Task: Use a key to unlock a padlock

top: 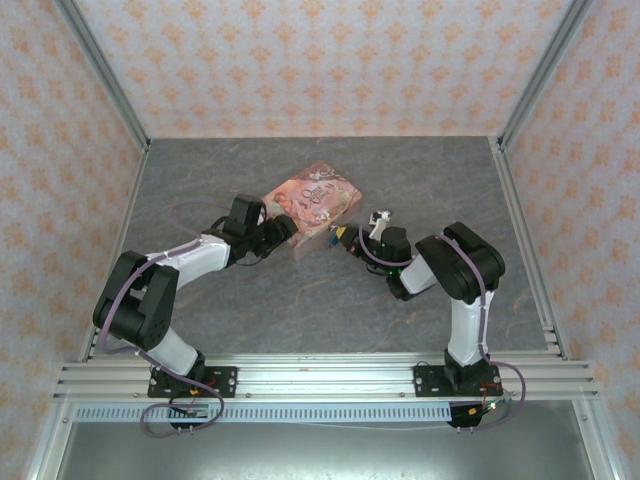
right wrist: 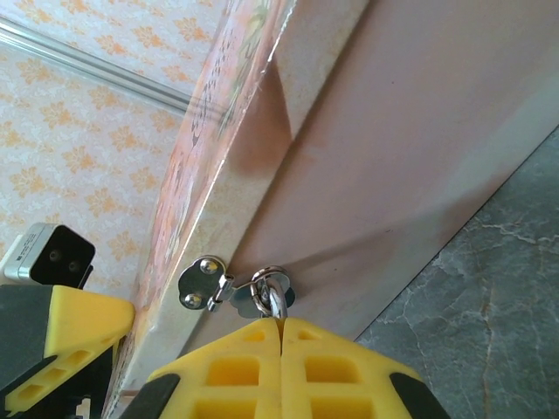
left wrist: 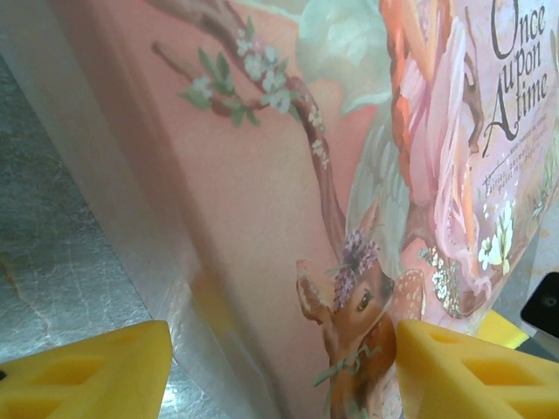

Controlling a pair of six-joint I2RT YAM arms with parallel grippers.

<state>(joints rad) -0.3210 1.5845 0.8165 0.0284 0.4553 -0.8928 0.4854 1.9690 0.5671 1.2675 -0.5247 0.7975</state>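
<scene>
A pink picture-printed tin (top: 312,200) lies mid-table. My right gripper (right wrist: 280,321) is shut at the tin's front wall (right wrist: 393,131). From between its fingertips a metal shackle (right wrist: 277,302) of the padlock rises through the ring of the tin's silver hasp (right wrist: 203,284). The padlock's body is at the fingertips. The key is hidden. My left gripper (left wrist: 279,380) is open, one yellow finger (left wrist: 87,371) beside the tin's side wall and the other (left wrist: 476,367) over the deer on the lid (left wrist: 262,175). In the top view the left gripper (top: 290,228) is at the tin's near-left corner and the right gripper (top: 352,240) at its near-right corner.
The grey marbled table (top: 330,300) is bare between the two arms. Patterned walls and aluminium posts (top: 100,70) close in the back and sides. The left gripper's yellow finger (right wrist: 79,327) shows close beside the right gripper.
</scene>
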